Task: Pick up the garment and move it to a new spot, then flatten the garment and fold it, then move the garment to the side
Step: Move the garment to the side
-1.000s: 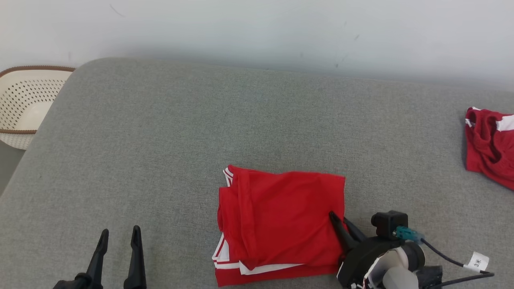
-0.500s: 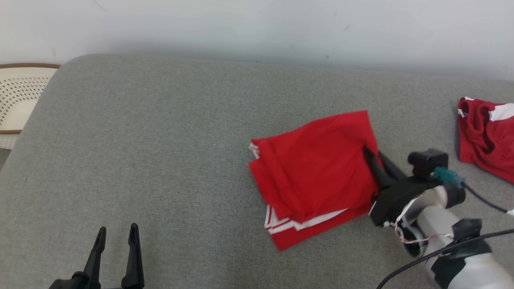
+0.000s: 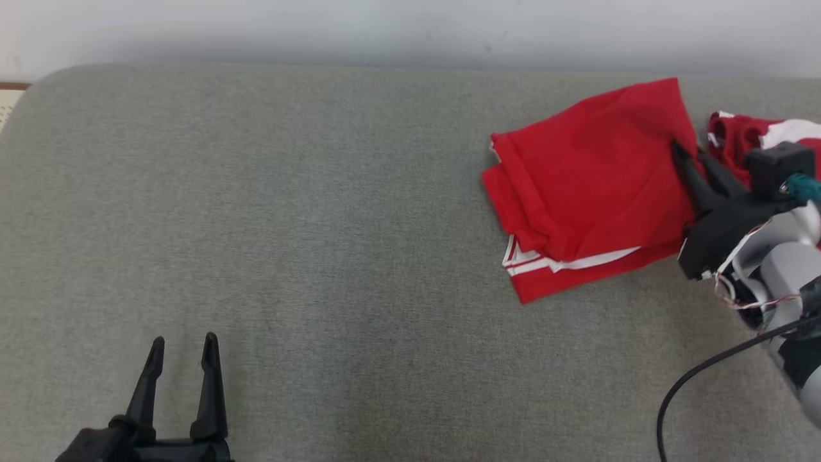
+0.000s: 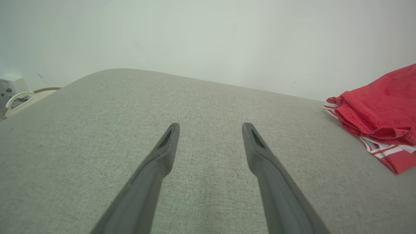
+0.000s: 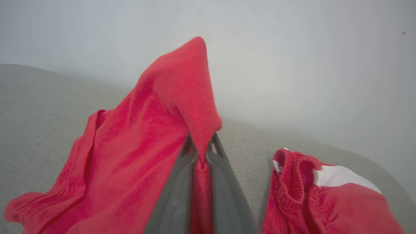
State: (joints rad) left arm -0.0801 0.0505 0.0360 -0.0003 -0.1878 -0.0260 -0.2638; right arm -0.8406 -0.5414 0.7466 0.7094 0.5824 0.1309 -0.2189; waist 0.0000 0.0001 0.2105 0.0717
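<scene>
While the grey upholstered surface (image 3: 308,212) lies wide and bare towards the front and the robot's left, ample room for sliding cloth is offered there. Its far edge is met by a pale wall (image 3: 385,25), and a basket (image 4: 32,94) is glimpsed beyond its rounded left corner. The folded red garment (image 3: 590,179), trimmed in white, is found at the far right of the surface, close to the back edge, with one corner raised off the fabric. It is judged light, soft and limp. Its layers can be expected to slide apart or unfold if it is dragged by a single corner, so a hold through all layers at a folded edge would be preferred. A second, crumpled red garment (image 3: 737,131) lies just beside it on the right, so little room is available there and snagging is a risk. The right gripper (image 3: 687,151) is clamped on the folded garment's right edge, with cloth pinched between its fingers. The left gripper (image 3: 184,338) is spread wide and empty at the front left, well apart from the garment.
</scene>
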